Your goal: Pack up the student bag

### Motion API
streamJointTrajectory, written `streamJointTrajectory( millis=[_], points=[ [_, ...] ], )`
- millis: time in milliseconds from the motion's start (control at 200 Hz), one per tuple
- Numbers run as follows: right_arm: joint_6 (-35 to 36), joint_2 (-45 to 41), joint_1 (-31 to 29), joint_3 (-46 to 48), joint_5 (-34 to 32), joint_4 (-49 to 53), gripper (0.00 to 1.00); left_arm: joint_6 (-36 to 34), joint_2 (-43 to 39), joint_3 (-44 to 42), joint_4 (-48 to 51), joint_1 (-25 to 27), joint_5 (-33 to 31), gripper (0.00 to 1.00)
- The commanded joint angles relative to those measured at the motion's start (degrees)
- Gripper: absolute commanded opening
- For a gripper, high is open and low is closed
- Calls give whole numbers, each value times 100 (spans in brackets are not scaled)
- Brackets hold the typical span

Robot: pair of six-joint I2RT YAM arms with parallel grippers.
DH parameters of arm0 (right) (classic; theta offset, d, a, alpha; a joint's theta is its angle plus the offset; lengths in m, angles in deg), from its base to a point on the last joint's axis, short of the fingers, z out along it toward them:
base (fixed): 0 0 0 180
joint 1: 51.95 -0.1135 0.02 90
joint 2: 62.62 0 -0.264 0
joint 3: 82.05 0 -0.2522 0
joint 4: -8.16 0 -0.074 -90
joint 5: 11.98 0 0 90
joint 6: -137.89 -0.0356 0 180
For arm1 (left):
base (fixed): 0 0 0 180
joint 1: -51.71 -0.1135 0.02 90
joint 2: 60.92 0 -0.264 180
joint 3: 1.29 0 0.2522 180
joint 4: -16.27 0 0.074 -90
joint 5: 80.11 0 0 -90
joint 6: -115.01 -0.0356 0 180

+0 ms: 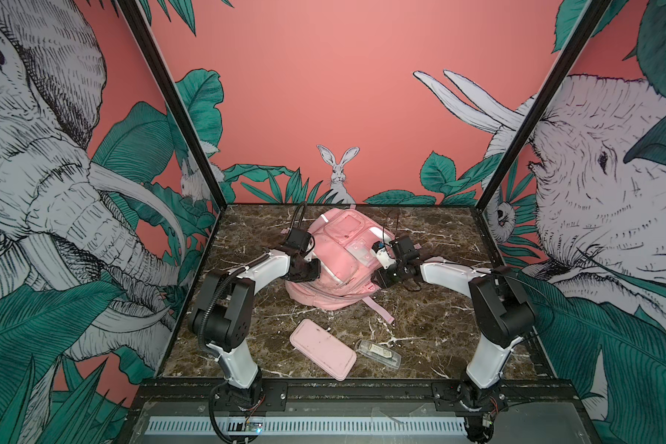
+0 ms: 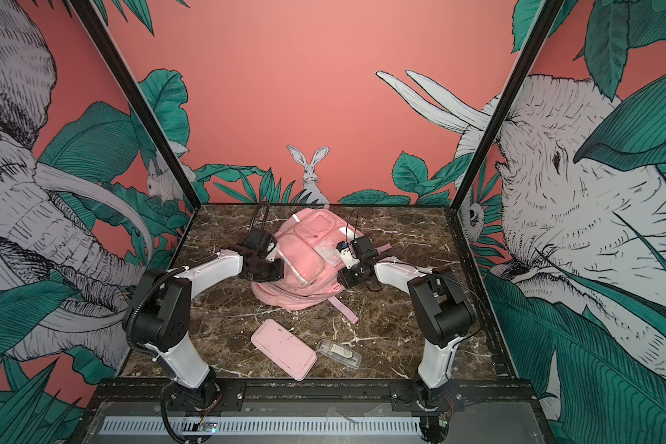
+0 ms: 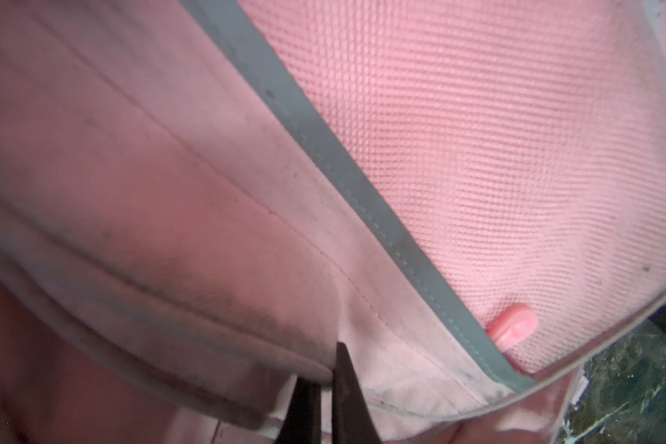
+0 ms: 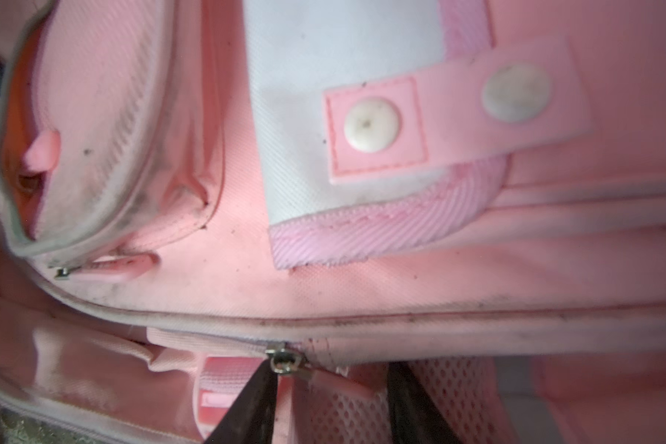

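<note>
Left gripper [image 3: 325,371]: jaws closed tight, pinching a piped fold of the student bag [image 1: 335,250]. Right gripper [image 4: 335,365]: jaws part-open, metal zipper slider [image 4: 283,361] between its fingertips, hard against one. The bag lies between both grippers, touching each.

No writing, brand or number can be read. The student bag [image 1: 333,246] shows no legible label; marks inside the clear case [image 1: 378,354] on the near counter [image 1: 439,307] are too small to tell.
</note>
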Motion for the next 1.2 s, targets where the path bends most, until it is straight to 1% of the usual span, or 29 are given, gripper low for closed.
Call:
streamJointTrajectory(
  millis=[0,200,330,470,680,825,1040,1190],
  points=[
    [93,120,-26,-141,-59,-19,42,-9,42,7,-109,-73,-190,6],
    [101,-29,-83,-22,-74,-27,26,153,-65,-110,-275,-81,11,6],
    [83,-180,-122,80,-175,-28,15,214,-117,-151,-324,-81,85,6],
    [35,-354,-128,199,-314,-19,7,237,-188,-169,-323,-80,70,6],
    [-22,-630,-154,353,-518,81,1,268,-234,-178,-323,-78,59,6],
    [-46,-738,-148,307,-650,336,0,311,-228,-171,-349,-76,32,6],
    [-164,-894,-198,293,-425,668,0,374,-216,-109,-376,-80,41,6],
    [-282,-987,-215,484,-371,599,0,376,-174,-82,-409,-82,-41,6]
  ],
)
